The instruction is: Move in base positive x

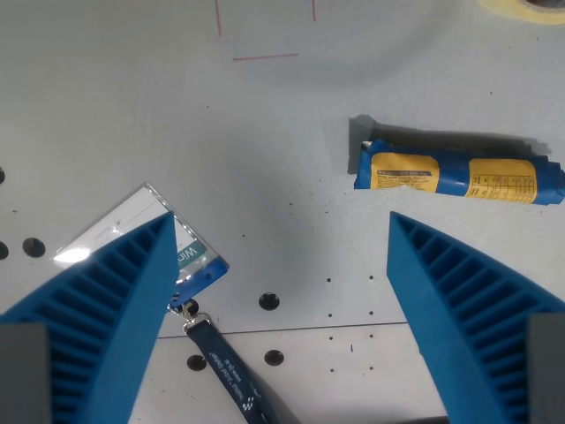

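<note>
I look down at a pale grey table [265,150] through my wrist camera. My claw [281,228] is spread wide: I see its two blue ribbed fingers, one [106,318] at the wrist view's left and one [481,309] at the wrist view's right, with a broad gap of bare table between them. They pinch nothing.

At the far left edge I count three dark holes [33,246] in the table, two of them cut by the frame. Next comes one badge [146,231] in a clear plastic sleeve, lying flat and tilted. My left finger covers part of it. On its lower right corner a clip joins it to one dark blue lanyard [225,375], which runs down toward the bottom edge. White letters are printed on the strap, but they are too small for me to read.

Near the lanyard I count four more dark holes [269,301], and several tiny dots are scattered around them. A thin seam [309,330] crosses the table there.

At the top, thin red lines [265,56] are drawn on the surface.

Further right lies one blue roll [459,177] with two yellow labels, on its side, just above the tip of my right finger and apart from it. In the top right corner one pale yellow ring [525,7] is cut by the frame.
</note>
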Tool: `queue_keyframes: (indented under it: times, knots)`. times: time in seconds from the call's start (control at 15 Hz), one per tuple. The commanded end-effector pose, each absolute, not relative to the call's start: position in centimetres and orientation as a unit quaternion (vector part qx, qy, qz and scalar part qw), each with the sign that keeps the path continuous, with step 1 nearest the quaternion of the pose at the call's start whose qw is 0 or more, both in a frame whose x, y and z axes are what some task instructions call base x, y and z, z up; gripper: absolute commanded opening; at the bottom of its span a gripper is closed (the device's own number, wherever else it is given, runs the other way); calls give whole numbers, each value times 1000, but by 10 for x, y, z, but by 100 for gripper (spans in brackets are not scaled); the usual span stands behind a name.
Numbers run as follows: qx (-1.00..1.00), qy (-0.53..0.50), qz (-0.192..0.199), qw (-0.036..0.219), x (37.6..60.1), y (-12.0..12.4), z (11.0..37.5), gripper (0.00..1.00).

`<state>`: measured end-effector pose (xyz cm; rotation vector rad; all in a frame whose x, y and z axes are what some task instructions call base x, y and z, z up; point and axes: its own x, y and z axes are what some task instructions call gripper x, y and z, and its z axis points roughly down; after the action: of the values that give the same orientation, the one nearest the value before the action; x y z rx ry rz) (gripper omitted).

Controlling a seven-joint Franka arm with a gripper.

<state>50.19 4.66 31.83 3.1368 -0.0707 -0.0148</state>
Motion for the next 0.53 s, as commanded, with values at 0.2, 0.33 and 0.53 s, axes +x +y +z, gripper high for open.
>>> queue_keyframes:
  times: [0.2,0.33,0.53]
  knots:
    - [1000,-23,-3,2,517,47,320,100]
    - [1000,-23,-3,2,527,48,320,100]
    - [1000,-23,-3,2,542,48,319,100]
